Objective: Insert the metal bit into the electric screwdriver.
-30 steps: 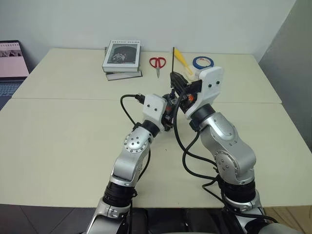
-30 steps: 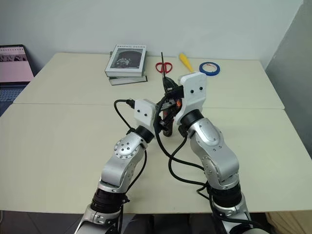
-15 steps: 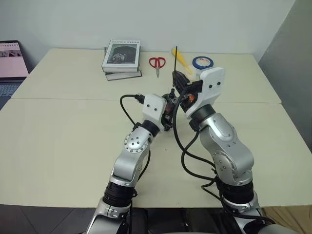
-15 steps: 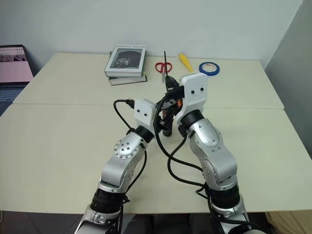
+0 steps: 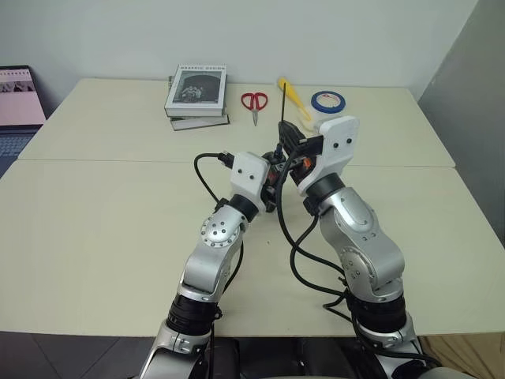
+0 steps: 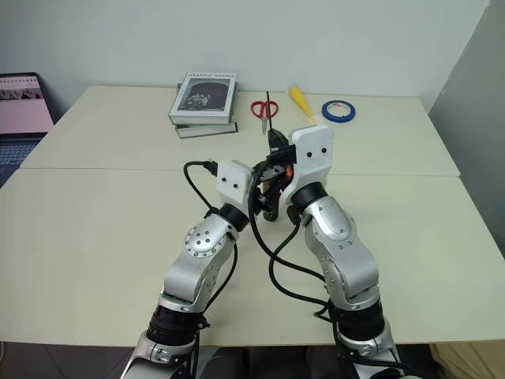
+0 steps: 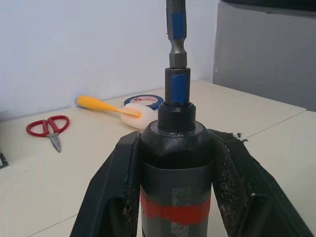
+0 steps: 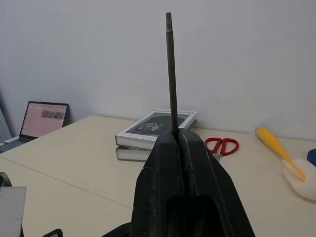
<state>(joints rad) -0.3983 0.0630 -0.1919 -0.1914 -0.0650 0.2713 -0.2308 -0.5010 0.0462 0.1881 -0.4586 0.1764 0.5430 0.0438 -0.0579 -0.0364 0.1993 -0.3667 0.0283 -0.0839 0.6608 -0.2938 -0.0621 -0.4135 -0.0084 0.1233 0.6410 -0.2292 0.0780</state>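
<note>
My left gripper (image 7: 176, 140) is shut on the electric screwdriver (image 7: 176, 163), a black cylinder with a red band, held nose-up above the table's middle. My right gripper (image 8: 178, 134) is shut on the metal bit (image 8: 171, 74), a thin grey rod that sticks out past its fingertips. In the left wrist view the bit's (image 7: 176, 29) blue-marked lower end stands in line with the screwdriver's nose and meets its opening; how deep it sits I cannot tell. From the head, the two grippers (image 5: 272, 172) (image 5: 290, 142) are close together, right above left.
At the table's far side lie stacked books (image 5: 197, 91), red-handled scissors (image 5: 254, 100), a yellow-handled brush (image 5: 293, 96) and a blue tape roll (image 5: 326, 100). A laptop (image 5: 17, 99) stands at the far left. Black cables hang between the arms.
The right gripper has tilted a little, and the bit's upper end has dipped slightly. The left gripper and the screwdriver have kept still.
</note>
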